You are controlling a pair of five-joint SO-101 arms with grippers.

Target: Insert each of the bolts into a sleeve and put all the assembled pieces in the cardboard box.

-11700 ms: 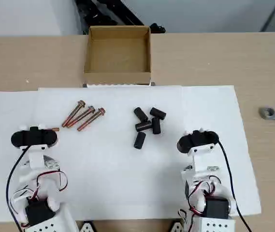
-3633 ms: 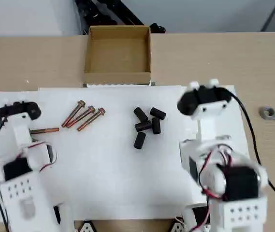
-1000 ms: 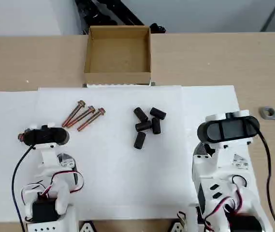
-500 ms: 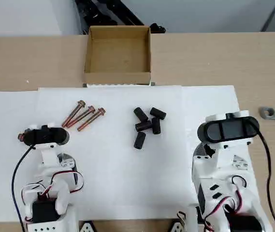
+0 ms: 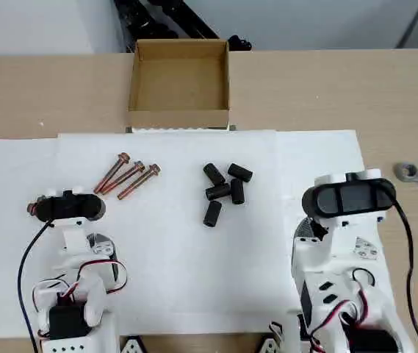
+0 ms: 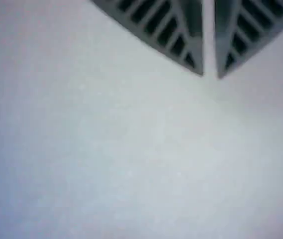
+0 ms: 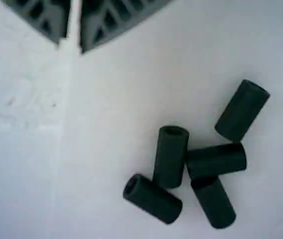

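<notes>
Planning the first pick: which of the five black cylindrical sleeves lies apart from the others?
The black cylindrical sleeve farthest from the brown cardboard box: it lies alone, the other four bunched together.

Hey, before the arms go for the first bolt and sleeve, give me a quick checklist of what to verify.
1. Cardboard box open and empty: ok.
2. Three bolts lying loose and side by side on the white paper: ok.
3. Five sleeves spaced apart for a clean pick: not ok, several touch.
4. Left pincer open for a grasp: not ok, shut over bare paper.
5. Right pincer open for a grasp: not ok, shut, off to the side of the sleeves.
</notes>
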